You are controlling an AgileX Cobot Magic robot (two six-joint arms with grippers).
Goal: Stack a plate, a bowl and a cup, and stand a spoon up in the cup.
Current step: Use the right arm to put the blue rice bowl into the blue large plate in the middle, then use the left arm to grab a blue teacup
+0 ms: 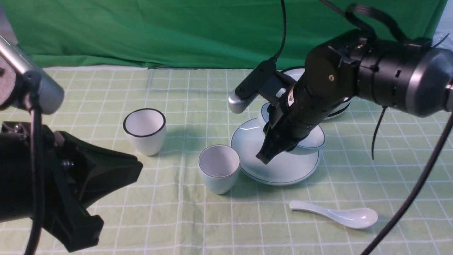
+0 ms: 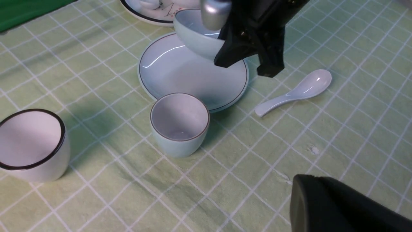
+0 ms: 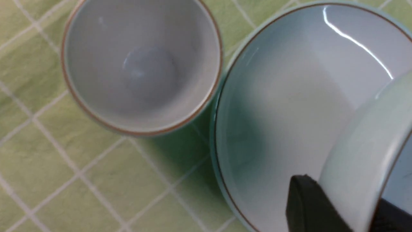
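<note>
"Holding what?"

"The bowl (image 1: 310, 141), pinched at its rim by the right claw (image 1: 265, 148) over the plate (image 1: 279, 170); the left was closed."

"Risk?"

"Lowered off-centre, it could have knocked the cup (image 1: 219, 170) beside the plate's edge."

The pale, thin-rimmed bowl (image 1: 307, 146) hangs tilted over the matching round plate (image 1: 279, 166); the small upright cup (image 1: 219, 166) sits at the plate's eight o'clock, the glossy white spoon (image 1: 350, 216) at its five.
</note>
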